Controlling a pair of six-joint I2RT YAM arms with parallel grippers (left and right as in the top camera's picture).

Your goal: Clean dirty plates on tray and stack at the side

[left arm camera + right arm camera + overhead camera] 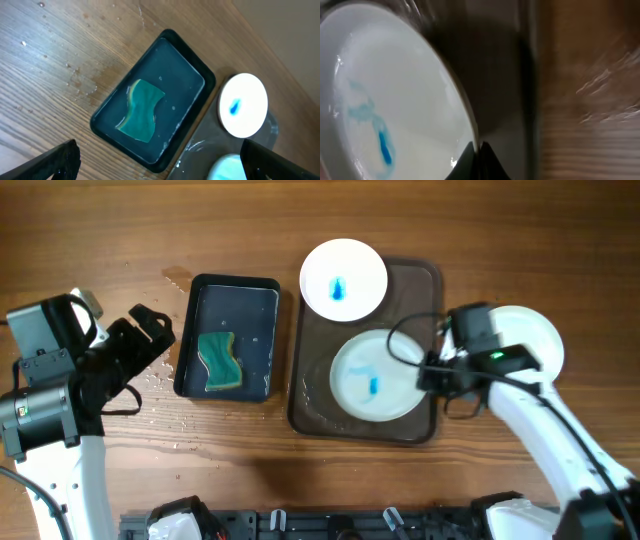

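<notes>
Brown tray (425, 285): the smeared upper plate (343, 280) overhangs its top-left rim. The smeared lower plate (372, 377) fills the lower half, close to the right rim. A third plate (528, 340) lies on the table (100, 230) right of the tray, partly under the right arm.

Right gripper (432, 375): at the lower plate's right edge. The blurred wrist view shows dark fingertips (466, 159) meeting that rim, but opening or clamping cannot be told.

Left gripper (158, 330): spread wide over bare wood, left of the black tray (190, 330). Its wrist view shows water drops on the wood beside that tray, which holds a green sponge (142, 110).
</notes>
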